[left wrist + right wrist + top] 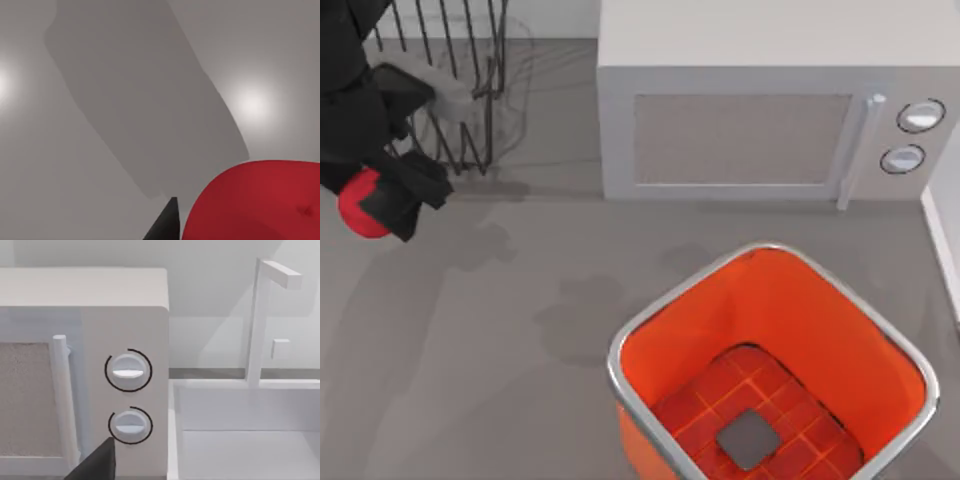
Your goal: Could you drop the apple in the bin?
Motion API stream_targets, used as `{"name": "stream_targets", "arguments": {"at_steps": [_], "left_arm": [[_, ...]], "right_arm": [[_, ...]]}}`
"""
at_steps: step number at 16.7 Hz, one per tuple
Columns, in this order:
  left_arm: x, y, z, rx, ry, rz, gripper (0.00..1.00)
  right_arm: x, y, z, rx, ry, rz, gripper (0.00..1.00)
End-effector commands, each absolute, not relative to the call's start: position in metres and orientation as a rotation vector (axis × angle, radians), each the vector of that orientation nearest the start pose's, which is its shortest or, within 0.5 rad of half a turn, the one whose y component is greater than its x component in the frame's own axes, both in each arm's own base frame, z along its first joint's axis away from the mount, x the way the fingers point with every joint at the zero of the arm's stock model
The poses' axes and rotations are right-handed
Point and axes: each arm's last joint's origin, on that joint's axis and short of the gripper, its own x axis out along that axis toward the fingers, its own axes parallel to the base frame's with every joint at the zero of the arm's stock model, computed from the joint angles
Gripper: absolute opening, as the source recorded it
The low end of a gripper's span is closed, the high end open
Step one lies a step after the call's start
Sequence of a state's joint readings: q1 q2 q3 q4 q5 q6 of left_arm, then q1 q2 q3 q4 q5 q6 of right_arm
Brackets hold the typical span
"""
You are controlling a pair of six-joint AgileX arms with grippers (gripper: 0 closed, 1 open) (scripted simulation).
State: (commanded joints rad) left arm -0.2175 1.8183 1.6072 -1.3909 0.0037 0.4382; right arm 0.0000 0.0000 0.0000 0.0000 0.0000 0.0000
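Top view: left claw at the worktop's far left edge, pinching the apple, lifted above the grey surface, just in front of the black wire rack. Bin well apart, at lower right, nothing inside, in front of the microwave. Left wrist view: apple beside 1 dark fingertip. Right claw near the microwave's 2 dials; cannot tell its state.
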Motion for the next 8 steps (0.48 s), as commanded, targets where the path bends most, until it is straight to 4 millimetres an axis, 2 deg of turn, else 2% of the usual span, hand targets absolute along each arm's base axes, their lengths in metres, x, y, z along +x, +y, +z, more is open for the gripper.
{"name": "stream_targets", "arguments": {"at_steps": [4, 8], "left_arm": [[0.327, -0.151, 0.262, 0.409, 1.598, -0.394, 0.0], [0.297, -0.238, 0.259, 0.275, 1.631, -0.214, 0.0]], "right_arm": [[0.106, -0.001, 0.16, 0.0, 0.0, 0.0, 1.0], [0.106, -0.001, 0.16, 0.0, 0.0, 0.0, 1.0]]}}
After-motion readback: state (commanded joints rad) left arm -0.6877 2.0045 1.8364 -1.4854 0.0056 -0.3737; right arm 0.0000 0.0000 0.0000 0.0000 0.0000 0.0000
